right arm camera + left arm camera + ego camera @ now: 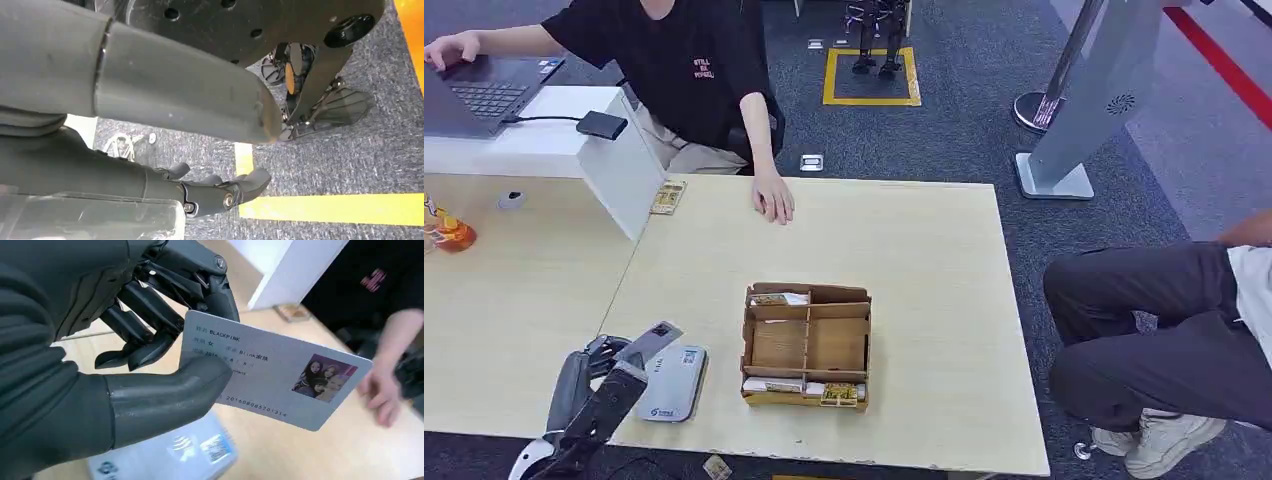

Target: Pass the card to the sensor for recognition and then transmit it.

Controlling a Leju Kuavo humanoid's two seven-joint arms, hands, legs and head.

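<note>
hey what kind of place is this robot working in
Probably an office or lab set up as a demo check-in desk. A person types on a laptop, a grey card reader lies on the pale table, and yellow tape marks a square on the carpet beside a kiosk stand.

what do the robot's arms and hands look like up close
The left robot hand is dark grey to black, with a ribbed matte cover, a thick smooth grey thumb and darker segmented fingers with visible screws. The right robot hand has the same grey casing, dark fingers and small bolts.
</note>
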